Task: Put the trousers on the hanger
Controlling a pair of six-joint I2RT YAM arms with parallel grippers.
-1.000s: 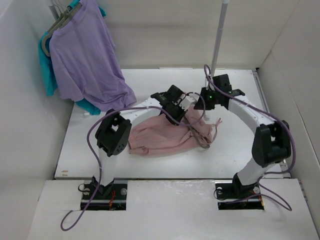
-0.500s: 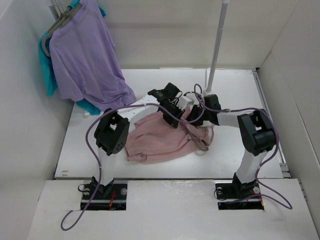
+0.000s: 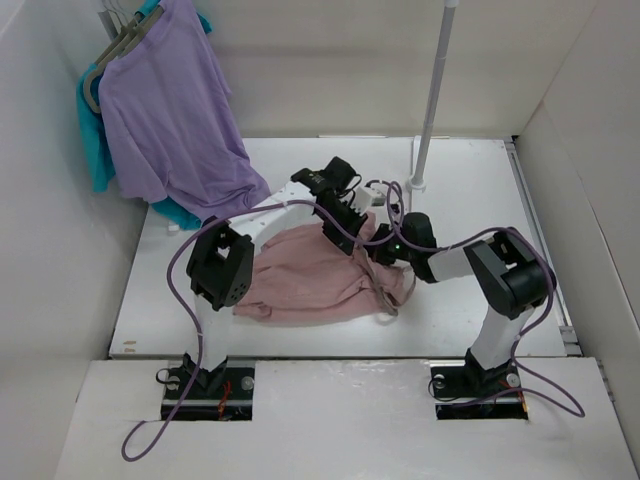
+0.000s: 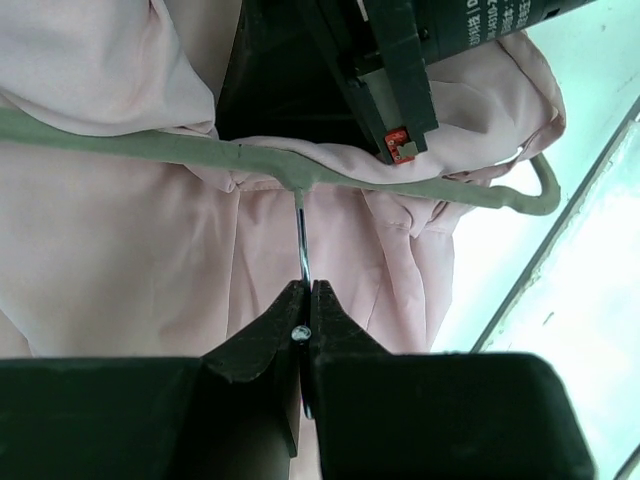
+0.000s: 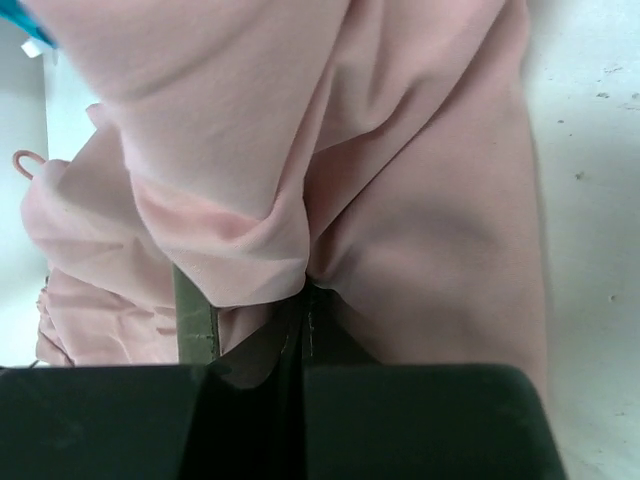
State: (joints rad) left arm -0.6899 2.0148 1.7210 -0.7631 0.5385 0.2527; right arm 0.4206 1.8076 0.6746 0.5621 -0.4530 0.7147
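inspector: left gripper [image 4: 305, 292], state of the jaws?

assistant: closed to a hairline, clamped on the thin metal wire that rises from the bar of the hanger [image 4: 150, 143]. the wire runs straight out from between the fingertips and meets the grey bar just ahead of them.

inspector: how does the bar lie?

assistant: crossways in front of the jaws, running off to both sides. its curved end shows far out to the right of them.

inspector: and the trousers [image 4: 130, 260]?

assistant: pink cloth draped over the bar. it hangs on the near side, around the left jaws, and bunches on the far side.

inspector: right gripper [image 5: 305, 297]?

assistant: jaws pressed together with a fold of the pink cloth pinched at the tips. the cloth is heaped ahead of them and to both sides. a short piece of grey bar shows just left of the jaws, under the cloth. bare white table [image 5: 590, 150] lies off to their right.

inspector: the two grippers relative to each other?

assistant: close. the right one's black body sits just beyond the bar, directly ahead of the left jaws.

inspector: anything else?

assistant: a purple shirt [image 3: 170, 120] hangs well away from both grippers, at the far left corner
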